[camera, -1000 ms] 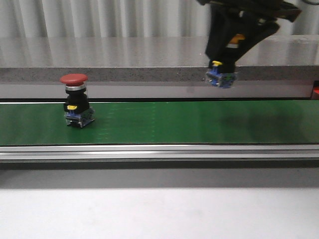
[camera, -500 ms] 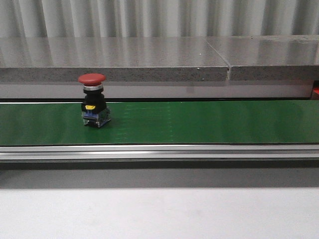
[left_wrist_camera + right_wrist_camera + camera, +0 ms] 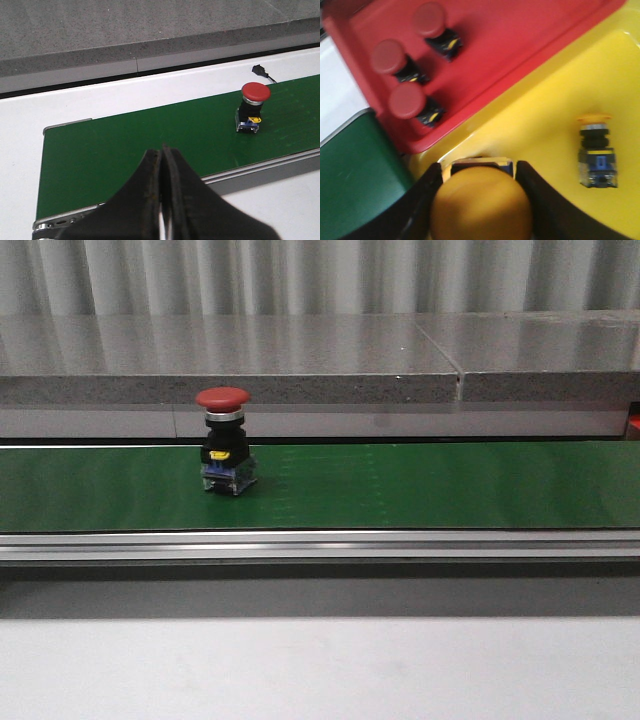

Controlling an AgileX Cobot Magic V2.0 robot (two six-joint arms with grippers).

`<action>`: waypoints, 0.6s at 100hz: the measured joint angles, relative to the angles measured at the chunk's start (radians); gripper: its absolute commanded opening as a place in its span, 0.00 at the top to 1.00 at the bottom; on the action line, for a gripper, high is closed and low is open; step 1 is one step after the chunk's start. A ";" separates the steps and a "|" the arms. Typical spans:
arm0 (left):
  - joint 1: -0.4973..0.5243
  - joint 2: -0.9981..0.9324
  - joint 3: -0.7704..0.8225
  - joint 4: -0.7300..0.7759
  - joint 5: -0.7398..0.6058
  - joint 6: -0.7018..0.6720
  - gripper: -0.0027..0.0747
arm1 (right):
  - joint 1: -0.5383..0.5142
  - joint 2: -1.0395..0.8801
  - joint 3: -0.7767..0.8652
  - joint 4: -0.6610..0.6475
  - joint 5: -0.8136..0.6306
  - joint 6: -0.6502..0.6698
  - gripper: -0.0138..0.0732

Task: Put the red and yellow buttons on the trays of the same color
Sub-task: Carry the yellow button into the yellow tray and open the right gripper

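The right gripper [image 3: 481, 200] clamps a yellow button [image 3: 481, 206] over the yellow tray [image 3: 555, 105], the red tray [image 3: 520, 45] at its 11 o'clock, while the left gripper [image 3: 162, 200], pressed closed on nothing, has a red button [image 3: 251, 107] on the green belt [image 3: 125, 145] at its 2 o'clock.

A green conveyor belt [image 3: 420, 485] runs between metal rails, backed by a grey stone ledge [image 3: 300, 360].
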 measured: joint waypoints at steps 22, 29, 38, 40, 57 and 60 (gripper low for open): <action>0.000 0.000 0.000 0.000 0.000 0.000 0.99 | -0.093 0.096 0.004 -0.002 -0.031 0.025 0.86; 0.000 0.000 0.000 0.000 0.000 0.000 0.99 | -0.090 0.141 0.006 -0.002 -0.039 0.027 0.86; 0.000 0.000 0.000 0.000 0.000 0.000 0.99 | -0.084 0.196 0.006 -0.002 -0.062 0.027 0.86; 0.000 0.000 0.000 0.000 0.000 0.000 0.99 | -0.082 0.203 0.006 -0.002 -0.069 0.027 0.86; 0.000 0.000 0.000 0.000 0.000 0.000 0.99 | -0.079 0.280 0.006 0.002 -0.127 0.027 0.86; 0.000 0.000 0.000 0.000 0.000 0.000 0.99 | -0.079 0.289 0.006 0.004 -0.134 0.027 0.86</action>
